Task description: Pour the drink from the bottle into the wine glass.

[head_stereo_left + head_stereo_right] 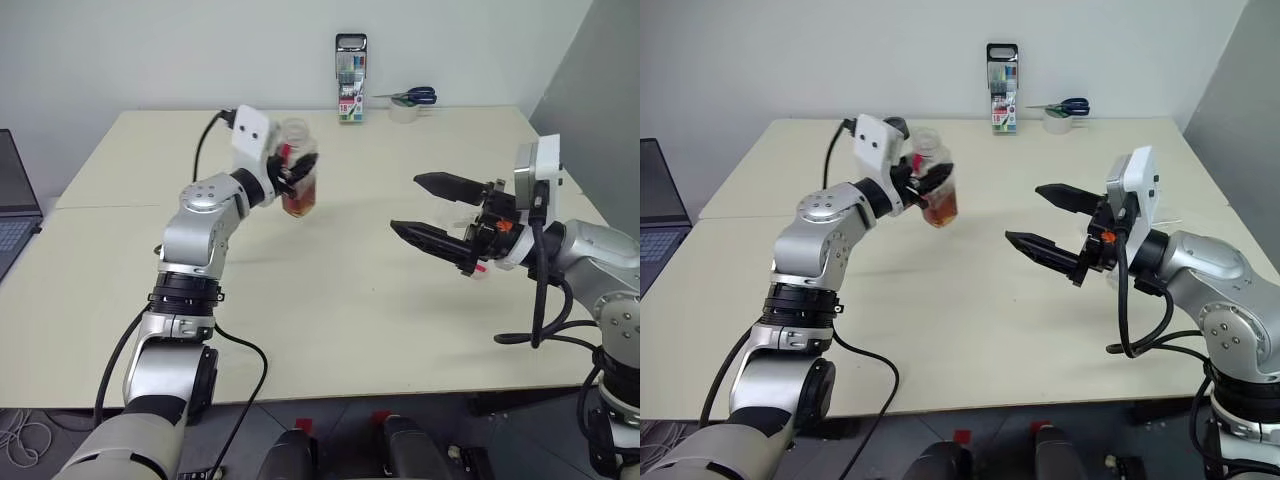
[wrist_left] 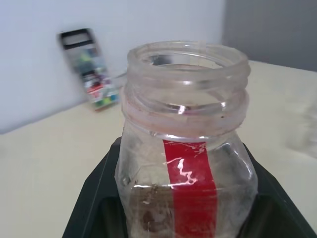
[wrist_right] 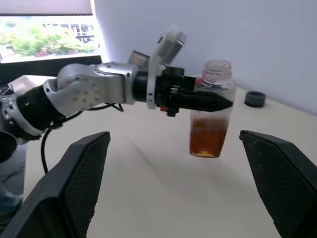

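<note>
A broad cream table (image 1: 330, 300) spans the scene, with a seam line running across it on the robot's left side. At the robot's far left a laptop (image 1: 15, 200) sits at the table's edge. Against the back wall stands a pack of markers (image 1: 351, 78), and just beside it, toward the robot's right, lies a roll of tape (image 1: 404, 112) with blue-handled scissors (image 1: 412, 96) resting on top.

The left gripper (image 1: 296, 172) is raised above the table, its black fingers clamped tight around the bottle (image 1: 298, 170), which it holds upright and clear of the surface. The bottle is uncapped, its wide round neck open at the top, and a red strip runs down its side. The drink (image 3: 208, 137), an amber liquid, fills roughly the lower half of the bottle.

The right gripper (image 1: 432, 210) hangs above the table well apart from the bottle, toward the robot's right, pointing across at the left arm. Its two black fingers are spread wide with nothing between them. In the right wrist view a small dark cap (image 3: 255, 98) lies on the table behind the bottle.
</note>
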`<action>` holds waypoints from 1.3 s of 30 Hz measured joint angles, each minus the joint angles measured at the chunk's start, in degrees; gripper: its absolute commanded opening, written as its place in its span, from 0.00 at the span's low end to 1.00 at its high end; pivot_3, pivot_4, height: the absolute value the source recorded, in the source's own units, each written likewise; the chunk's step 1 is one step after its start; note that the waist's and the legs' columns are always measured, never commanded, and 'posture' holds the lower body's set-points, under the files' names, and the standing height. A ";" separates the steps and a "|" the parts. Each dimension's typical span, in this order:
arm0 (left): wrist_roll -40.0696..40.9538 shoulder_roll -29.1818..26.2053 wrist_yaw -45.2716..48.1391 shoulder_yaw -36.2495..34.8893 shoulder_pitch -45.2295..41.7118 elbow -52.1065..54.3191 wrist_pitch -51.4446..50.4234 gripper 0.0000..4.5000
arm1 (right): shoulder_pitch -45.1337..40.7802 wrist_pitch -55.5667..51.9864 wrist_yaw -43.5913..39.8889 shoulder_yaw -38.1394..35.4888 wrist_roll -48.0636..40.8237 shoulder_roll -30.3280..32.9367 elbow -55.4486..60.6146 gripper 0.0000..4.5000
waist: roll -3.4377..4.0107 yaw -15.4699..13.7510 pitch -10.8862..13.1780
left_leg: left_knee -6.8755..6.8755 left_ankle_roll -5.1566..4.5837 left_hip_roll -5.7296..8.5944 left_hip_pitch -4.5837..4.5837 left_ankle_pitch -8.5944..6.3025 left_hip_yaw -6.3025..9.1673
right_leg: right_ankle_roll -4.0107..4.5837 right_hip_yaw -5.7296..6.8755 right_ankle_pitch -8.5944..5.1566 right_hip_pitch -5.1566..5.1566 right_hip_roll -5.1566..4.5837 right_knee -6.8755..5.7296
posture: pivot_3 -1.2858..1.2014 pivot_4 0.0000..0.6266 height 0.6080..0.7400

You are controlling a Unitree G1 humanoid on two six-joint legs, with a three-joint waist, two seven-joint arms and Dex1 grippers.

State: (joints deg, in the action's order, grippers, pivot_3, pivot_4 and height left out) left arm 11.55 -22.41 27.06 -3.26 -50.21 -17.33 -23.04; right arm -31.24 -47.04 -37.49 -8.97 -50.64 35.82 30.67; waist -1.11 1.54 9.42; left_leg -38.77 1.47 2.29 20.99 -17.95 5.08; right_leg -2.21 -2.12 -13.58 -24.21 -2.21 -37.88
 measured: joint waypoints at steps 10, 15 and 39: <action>-2.92 -0.21 -14.64 -8.07 3.47 -5.30 3.59 0.44 | -1.73 0.64 1.37 4.07 0.42 -2.62 -0.75 0.99 | -0.01 -0.09 0.00 | 0.01 0.05 0.01 0.01 0.02 -0.02 | 0.00 -0.02 0.01 -0.06 -0.08 -0.03 | 0.52 0.24 1.00; -2.92 -0.26 -16.33 -9.85 6.73 -7.99 4.86 0.44 | -2.64 0.56 1.67 4.58 -0.07 -3.48 -1.05 0.99 | -0.01 -0.08 0.01 | 0.00 0.05 0.02 0.04 0.02 -0.01 | 0.00 -0.01 0.01 -0.08 -0.09 -0.03 | 0.52 0.24 1.00; -1.41 -0.36 -15.17 -11.16 13.78 -4.78 6.63 0.99 | -2.91 0.41 5.46 4.58 -0.23 -5.76 -0.69 1.00 | -0.02 -0.06 0.00 | 0.01 0.05 0.01 0.05 0.01 0.04 | 0.00 0.00 0.01 -0.08 -0.12 -0.03 | 0.52 0.24 1.00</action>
State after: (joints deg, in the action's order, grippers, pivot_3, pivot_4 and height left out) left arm 10.15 -22.78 11.90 -14.42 -36.43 -22.11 -16.41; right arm -34.15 -46.63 -32.03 -4.39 -50.87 30.06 29.97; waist -1.13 1.48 9.43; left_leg -38.76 1.51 2.30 21.04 -17.94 5.11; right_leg -2.21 -2.12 -13.57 -24.28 -2.33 -37.91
